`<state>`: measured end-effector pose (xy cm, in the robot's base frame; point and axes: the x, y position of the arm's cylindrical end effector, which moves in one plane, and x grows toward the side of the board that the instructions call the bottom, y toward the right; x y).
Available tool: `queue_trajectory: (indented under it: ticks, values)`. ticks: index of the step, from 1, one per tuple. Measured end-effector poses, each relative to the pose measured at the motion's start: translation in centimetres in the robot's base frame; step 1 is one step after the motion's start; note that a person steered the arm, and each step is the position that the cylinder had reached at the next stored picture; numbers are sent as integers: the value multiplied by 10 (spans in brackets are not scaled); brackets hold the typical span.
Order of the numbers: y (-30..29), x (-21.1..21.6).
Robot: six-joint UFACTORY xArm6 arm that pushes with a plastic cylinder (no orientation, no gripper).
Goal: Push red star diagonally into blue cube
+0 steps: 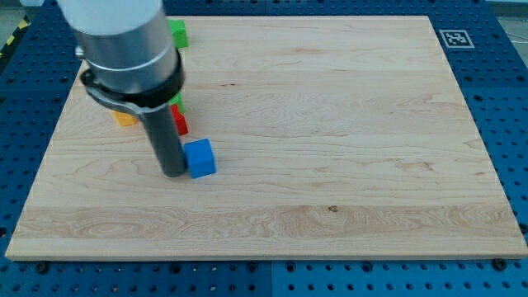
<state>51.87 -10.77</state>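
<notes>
One pale wooden board [330,148] on blue pegboard [503,99], my tip [173,172] touching blue cube [200,157], no gripper fitted

Robotics lab bench, blue perforated mounting plate [495,99], wooden board [330,124] on top, fiducial marker [454,38] at its corner

The pale wooden table [330,124] lay on a blue pegboard [503,99]. On it, toward the view's left, sat a blue cube [200,157]. Above it a red block [180,122] peeked out, with a green block [177,34] near the top edge and an orange block [123,119] further left.
</notes>
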Motion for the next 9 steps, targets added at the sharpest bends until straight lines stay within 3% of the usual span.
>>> queue_trajectory:
  ticks: [1, 2, 4, 5, 6, 8, 9]
  values:
    - [55, 0]
    - [67, 0]
    - [-67, -19]
    - [-116, -64]
    - [-105, -96]
    - [-4, -42]
    - [4, -37]
